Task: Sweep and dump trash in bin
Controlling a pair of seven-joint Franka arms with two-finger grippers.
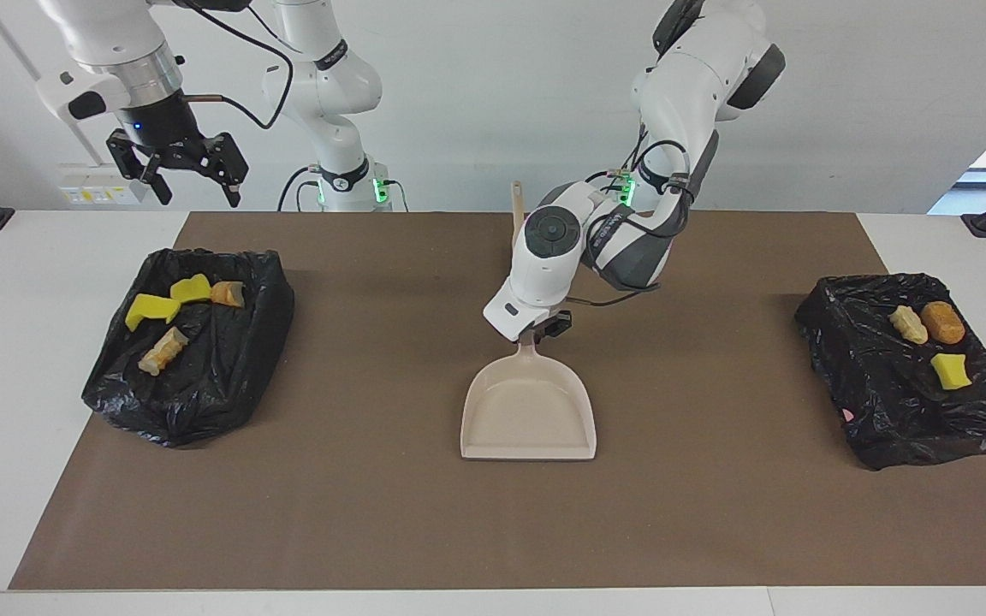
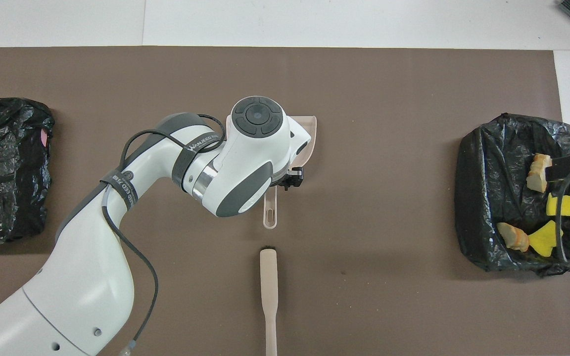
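Observation:
A beige dustpan lies flat on the brown mat in the middle of the table, its pan bare. My left gripper is down at the dustpan's handle. The trash lies in two black-bagged bins. In the bin at the right arm's end are yellow sponge scraps and tan lumps. The bin at the left arm's end holds a tan lump, an orange-brown lump and a yellow scrap. My right gripper hangs open and holds nothing, high over its own end's bin.
A beige brush lies on the mat nearer to the robots than the dustpan, its handle pointing toward them. The white table shows around the mat. The left arm's forearm stretches low over the mat's middle.

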